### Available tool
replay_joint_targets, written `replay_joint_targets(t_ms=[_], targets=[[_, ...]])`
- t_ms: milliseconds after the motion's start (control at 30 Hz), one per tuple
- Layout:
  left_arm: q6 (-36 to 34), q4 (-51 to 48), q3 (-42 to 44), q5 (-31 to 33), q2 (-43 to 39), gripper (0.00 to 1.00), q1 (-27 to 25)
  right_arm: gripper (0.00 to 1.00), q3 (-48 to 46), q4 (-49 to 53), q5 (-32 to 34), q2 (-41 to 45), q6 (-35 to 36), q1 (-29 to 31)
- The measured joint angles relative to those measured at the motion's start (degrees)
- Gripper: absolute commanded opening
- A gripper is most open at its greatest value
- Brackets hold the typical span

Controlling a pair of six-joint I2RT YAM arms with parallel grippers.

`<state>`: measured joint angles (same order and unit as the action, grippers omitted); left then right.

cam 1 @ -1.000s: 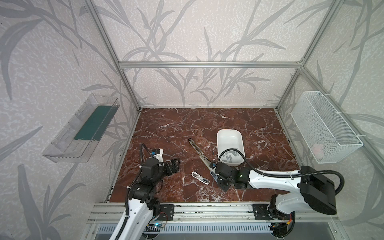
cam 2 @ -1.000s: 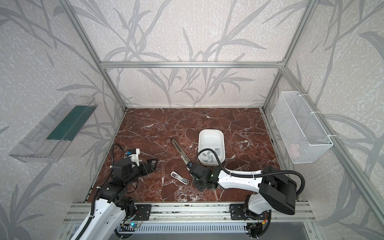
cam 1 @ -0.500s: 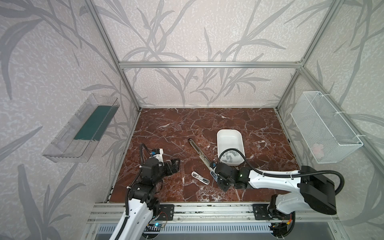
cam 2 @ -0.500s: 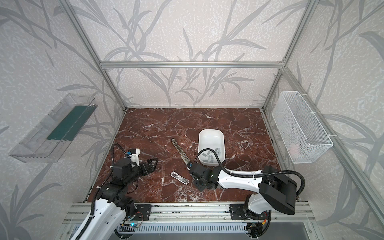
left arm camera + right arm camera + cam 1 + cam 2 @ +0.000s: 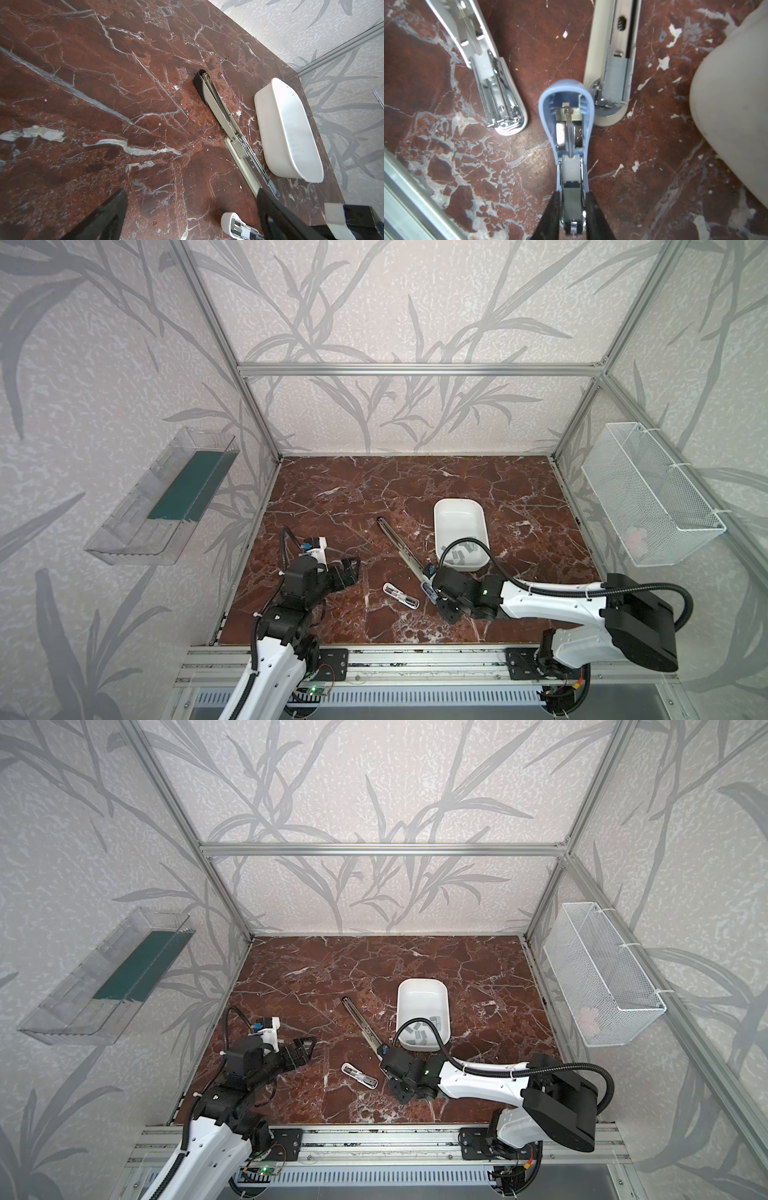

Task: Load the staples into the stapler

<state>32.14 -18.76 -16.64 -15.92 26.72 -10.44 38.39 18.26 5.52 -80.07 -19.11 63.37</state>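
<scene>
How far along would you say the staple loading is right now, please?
Done: a staple strip sits in the open channel of the long stapler. In hand: nothing; the right gripper is opening around the opened blue stapler; whether it is loaded cannot be told. Left: loose staples wait in the white tray, a small white stapler lies open, and the left gripper is open, empty.

No legible text, label, brand or number anywhere.

On the table point(image 5: 332, 497), the tub point(image 5: 435, 522) stands right of centre with staples point(image 5: 419, 1033) in its near end. The long stapler point(image 5: 401, 545) lies aslant just left of it. The small stapler point(image 5: 401, 596) lies farther left and nearer; a third stapler point(image 5: 566, 124) is between their near ends.
</scene>
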Motion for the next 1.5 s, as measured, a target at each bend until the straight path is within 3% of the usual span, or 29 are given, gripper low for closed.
replay_joint_targets(t_ms=[367, 567, 1000, 1500], targets=[[0.02, 0.0, 0.0, 0.0, 0.0, 0.97, 0.0, 0.32, 0.0, 1.18, 0.44, 2.95, -0.63, 0.0], [0.02, 0.0, 0.0, 0.0, 0.0, 0.97, 0.0, 0.27, 0.28, 0.92, 2.29, 3.93, -0.9, -0.2], [0.0, -0.02, 0.0, 0.0, -0.02, 0.97, 0.0, 0.22, 4.94, 0.39, 2.4, -5.68, -0.46, -1.51], [0.0, -0.02, 0.0, 0.0, -0.02, 0.97, 0.0, 0.2, 1.97, 0.81, 2.51, -2.62, -2.14, -1.51]])
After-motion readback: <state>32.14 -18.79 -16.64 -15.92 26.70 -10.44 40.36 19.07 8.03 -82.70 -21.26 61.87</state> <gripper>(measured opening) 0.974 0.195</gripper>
